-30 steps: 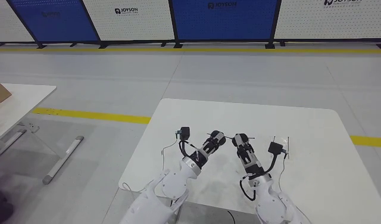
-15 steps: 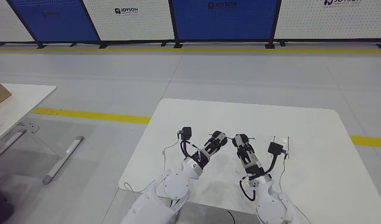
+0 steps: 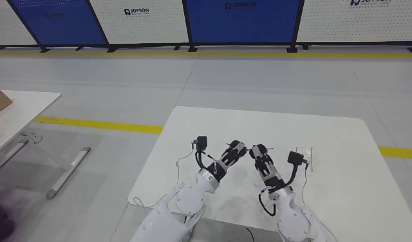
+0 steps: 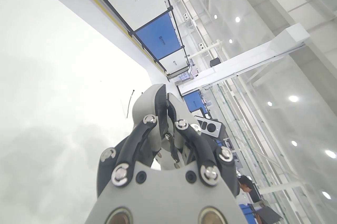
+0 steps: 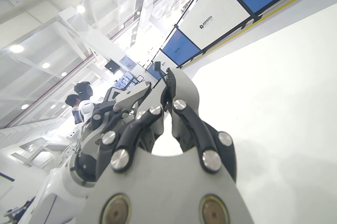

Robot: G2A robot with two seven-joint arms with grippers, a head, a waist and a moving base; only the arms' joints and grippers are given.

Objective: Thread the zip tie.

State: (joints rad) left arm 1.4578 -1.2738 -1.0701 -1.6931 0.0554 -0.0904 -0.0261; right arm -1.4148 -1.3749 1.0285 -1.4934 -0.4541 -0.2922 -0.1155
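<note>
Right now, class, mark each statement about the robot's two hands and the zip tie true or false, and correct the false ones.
1. The right hand is shut on a black zip tie, whose head pokes out past the fingertips. True.
2. The left hand is wide open. False: its fingers are pressed together.
3. The two hands sit at opposite edges of the table. False: they are close together above it, tips nearly facing.
4. A loose tie, thin and black, lies on the table beyond the left hand. True.
</note>
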